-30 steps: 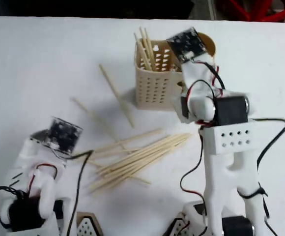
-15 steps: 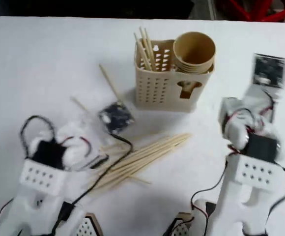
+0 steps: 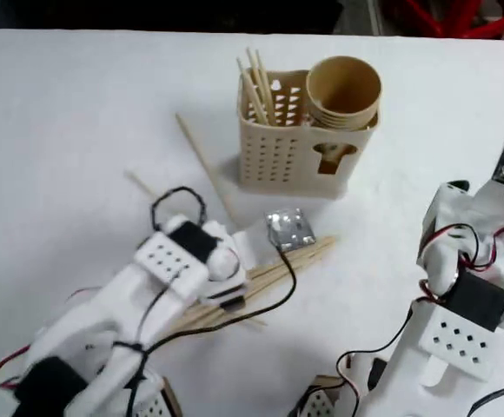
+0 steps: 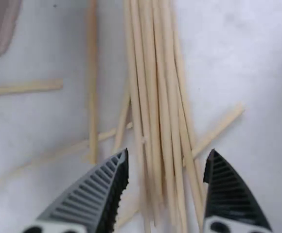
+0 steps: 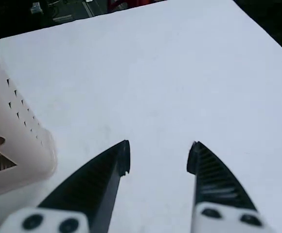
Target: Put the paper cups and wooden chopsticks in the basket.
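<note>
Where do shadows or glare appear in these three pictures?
High view: the basket casts only a faint shadow on the white table, so the light looks diffuse. Left wrist view: the chopsticks throw thin, soft shadows. Right wrist view: the table is evenly bright, without glare; the room behind is dark.

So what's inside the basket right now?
Stacked paper cups fill one compartment of the basket; a few chopsticks stand tilted in the other. The walls hide their lower parts, so the cup count is unclear.
</note>
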Available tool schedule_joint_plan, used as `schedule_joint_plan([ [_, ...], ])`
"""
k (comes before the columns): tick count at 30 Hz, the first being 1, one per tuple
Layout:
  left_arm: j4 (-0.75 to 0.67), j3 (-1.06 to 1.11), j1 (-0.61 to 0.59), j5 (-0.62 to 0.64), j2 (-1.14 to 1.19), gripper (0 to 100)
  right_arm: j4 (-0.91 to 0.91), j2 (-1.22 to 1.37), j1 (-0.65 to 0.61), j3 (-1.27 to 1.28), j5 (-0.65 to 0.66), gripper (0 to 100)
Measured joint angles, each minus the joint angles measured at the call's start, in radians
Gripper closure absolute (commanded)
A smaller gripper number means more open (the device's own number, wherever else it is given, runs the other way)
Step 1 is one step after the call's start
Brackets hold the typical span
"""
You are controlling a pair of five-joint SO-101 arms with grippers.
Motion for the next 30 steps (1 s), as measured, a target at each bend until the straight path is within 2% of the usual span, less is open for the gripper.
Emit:
schedule_joint_plan([
  [9,-0.141,-0.002,0.017,0.0,0.213,84,0.0,0.0,0.003,0.0,0.0,79.7],
  [21,-0.153,-0.002,0.017,0.0,0.222,96,0.0,0.0,0.003,0.0,0.0,79.7],
  [30,-0.152,-0.003,0.018,0.0,0.222,98,0.0,0.0,0.003,0.0,0.0,79.7],
])
